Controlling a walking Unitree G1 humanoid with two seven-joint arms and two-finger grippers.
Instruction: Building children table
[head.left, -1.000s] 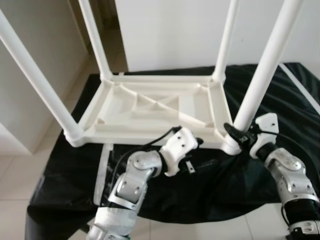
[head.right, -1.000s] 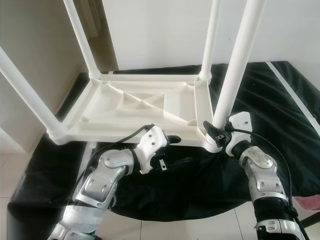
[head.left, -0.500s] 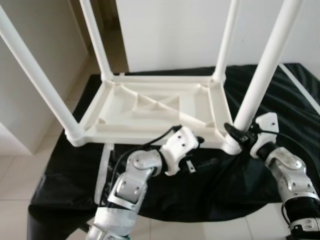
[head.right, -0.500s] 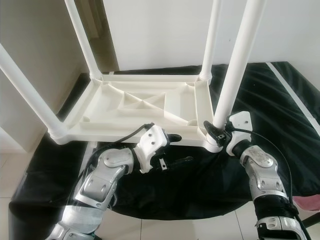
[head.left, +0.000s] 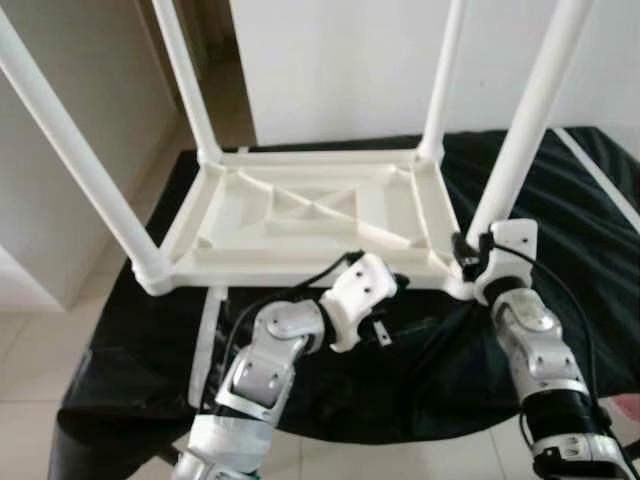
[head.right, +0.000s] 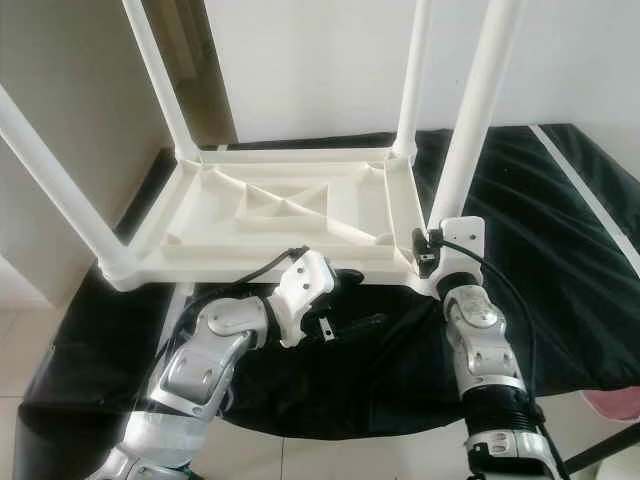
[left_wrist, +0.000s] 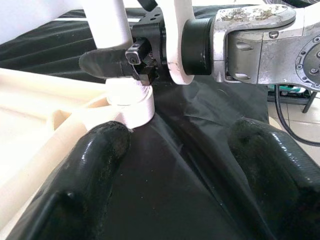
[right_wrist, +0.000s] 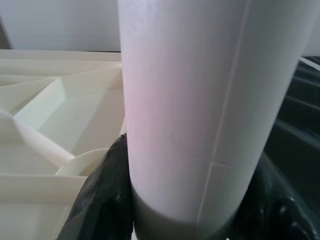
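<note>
Eye views: one upturned white table (head.left: 300, 215) on black cloth (head.left: 560, 250), four legs, tops cropped. Right gripper (head.left: 466, 262) clamps near-right leg (head.left: 520, 140) at base. Left wrist: left gripper (left_wrist: 175, 170) spread, empty, beside corner socket (left_wrist: 131, 102). Right wrist: fingers (right_wrist: 102, 200) hug leg, tips hidden.

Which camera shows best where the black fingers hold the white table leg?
The left wrist view: it shows the right gripper clamped on the round white plastic table leg just above its socket. The right wrist view shows the leg up close; the eye views show it from above, small.
</note>
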